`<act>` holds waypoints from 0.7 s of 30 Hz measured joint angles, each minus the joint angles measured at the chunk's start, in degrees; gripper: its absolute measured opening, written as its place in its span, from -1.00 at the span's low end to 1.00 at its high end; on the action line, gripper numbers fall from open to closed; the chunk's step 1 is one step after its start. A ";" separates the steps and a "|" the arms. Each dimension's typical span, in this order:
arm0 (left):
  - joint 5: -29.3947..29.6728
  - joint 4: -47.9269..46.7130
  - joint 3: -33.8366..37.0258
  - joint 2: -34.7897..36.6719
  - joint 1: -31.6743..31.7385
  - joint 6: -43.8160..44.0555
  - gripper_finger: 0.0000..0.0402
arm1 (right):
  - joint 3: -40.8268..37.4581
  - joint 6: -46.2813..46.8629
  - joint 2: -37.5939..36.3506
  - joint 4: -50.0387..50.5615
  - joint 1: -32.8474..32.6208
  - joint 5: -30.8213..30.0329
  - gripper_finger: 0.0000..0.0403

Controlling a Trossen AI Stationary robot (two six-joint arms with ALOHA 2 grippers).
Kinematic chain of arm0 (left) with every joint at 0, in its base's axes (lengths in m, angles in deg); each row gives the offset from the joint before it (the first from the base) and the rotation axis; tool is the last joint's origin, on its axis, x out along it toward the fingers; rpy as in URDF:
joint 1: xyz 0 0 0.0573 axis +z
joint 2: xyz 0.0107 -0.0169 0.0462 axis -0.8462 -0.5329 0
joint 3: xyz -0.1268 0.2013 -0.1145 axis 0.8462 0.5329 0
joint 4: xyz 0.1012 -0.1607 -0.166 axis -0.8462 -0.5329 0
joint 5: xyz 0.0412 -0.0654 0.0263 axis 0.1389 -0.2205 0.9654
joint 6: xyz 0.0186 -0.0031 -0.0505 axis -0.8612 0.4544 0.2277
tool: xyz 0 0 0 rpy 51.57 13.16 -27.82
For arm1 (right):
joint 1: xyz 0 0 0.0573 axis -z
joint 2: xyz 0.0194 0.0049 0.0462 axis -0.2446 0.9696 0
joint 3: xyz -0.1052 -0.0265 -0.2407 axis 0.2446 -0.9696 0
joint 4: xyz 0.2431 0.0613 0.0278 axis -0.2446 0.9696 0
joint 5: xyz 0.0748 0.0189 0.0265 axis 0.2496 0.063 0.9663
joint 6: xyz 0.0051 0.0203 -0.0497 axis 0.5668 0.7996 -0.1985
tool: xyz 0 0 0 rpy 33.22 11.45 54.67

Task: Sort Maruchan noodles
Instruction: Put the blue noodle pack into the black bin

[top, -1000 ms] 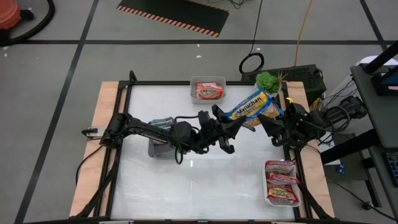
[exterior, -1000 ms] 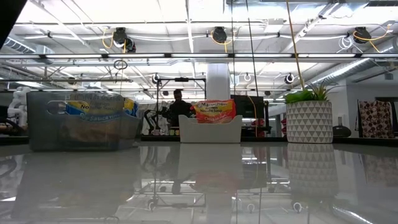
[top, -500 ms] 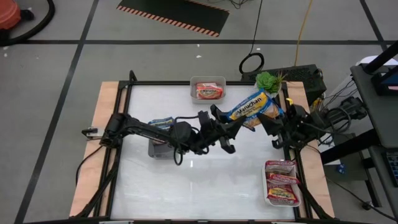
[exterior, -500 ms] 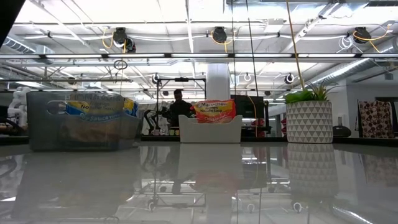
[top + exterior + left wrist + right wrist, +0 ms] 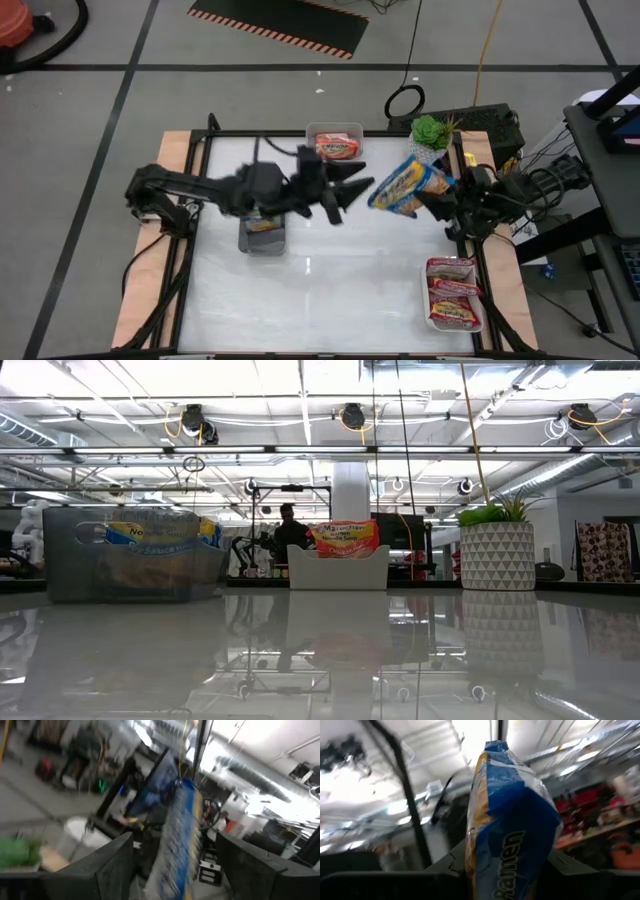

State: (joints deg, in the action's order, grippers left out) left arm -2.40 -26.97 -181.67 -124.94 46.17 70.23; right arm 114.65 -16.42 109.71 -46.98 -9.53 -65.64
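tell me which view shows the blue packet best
The high view: the blue packet shows whole, its face up, held by the right claw. The right wrist view shows it close but cropped, the left wrist view edge-on and blurred, the low view not at all.

Your left hand [image 5: 350, 185] hangs mid-table, fingers spread wide and empty. Your right hand [image 5: 432, 195], reaching in from the table's right edge, is clamped on a packet.

Likely a lab, exposed ceiling pipes [image 5: 300, 450], hazard-striped floor mat [image 5: 280, 25]
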 joint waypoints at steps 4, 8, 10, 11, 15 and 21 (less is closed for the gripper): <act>-4.99 -9.25 -0.08 3.08 1.70 6.34 0.39 | 0.00 4.94 -0.49 7.64 -0.01 4.22 -0.38; -8.03 -9.28 -0.04 3.18 2.00 9.30 0.33 | 0.00 10.59 0.38 12.75 -0.04 7.23 -0.28; -8.55 -7.86 -0.04 2.82 1.68 9.74 0.30 | 0.00 11.76 0.85 13.18 -0.04 8.38 -0.28; -8.66 -7.44 -0.08 2.52 1.39 9.97 0.29 | 0.00 11.87 1.12 13.15 -0.04 8.77 -0.29; -8.75 -8.49 0.02 1.29 -0.87 8.82 0.28 | 0.00 11.87 1.63 12.98 -0.07 10.02 -0.38; -8.41 -11.24 0.00 0.84 -3.59 6.76 0.28 | 0.00 11.94 1.56 12.74 -0.07 9.83 -0.39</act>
State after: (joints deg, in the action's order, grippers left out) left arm -10.81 -38.22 -181.66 -124.10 42.58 76.99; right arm 114.65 -4.48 111.27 -34.24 -9.59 -55.82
